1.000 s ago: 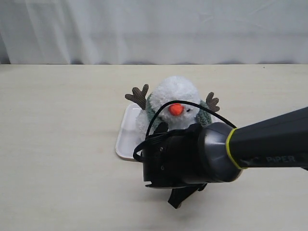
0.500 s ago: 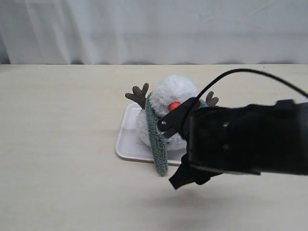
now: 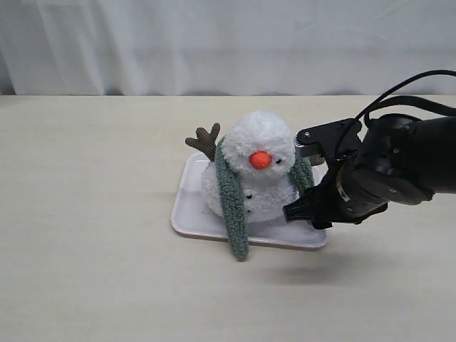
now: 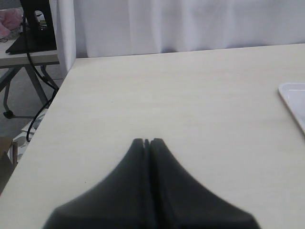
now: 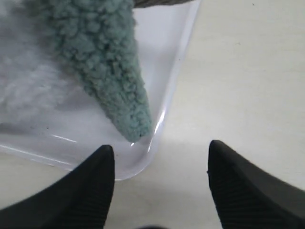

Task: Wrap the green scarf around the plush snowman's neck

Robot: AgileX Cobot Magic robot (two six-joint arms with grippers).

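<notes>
The plush snowman sits upright on a white tray. The green scarf lies around its neck; one end hangs down its front past the tray's near rim, the other end rests beside its body. My right gripper hovers low at the tray's right corner, open and holding nothing. In the right wrist view the scarf end tapers onto the tray just ahead of the open right gripper, next to white fur. The left gripper is shut and empty over bare table.
A tan table stretches around the tray, with a white curtain behind it. The left wrist view shows the tray's corner, the table's side edge, and a black stand with cables beyond it.
My right arm swung from in front of the snowman to its right side, and its jaws opened. The scarf end it had covered now hangs free down the snowman's front.
</notes>
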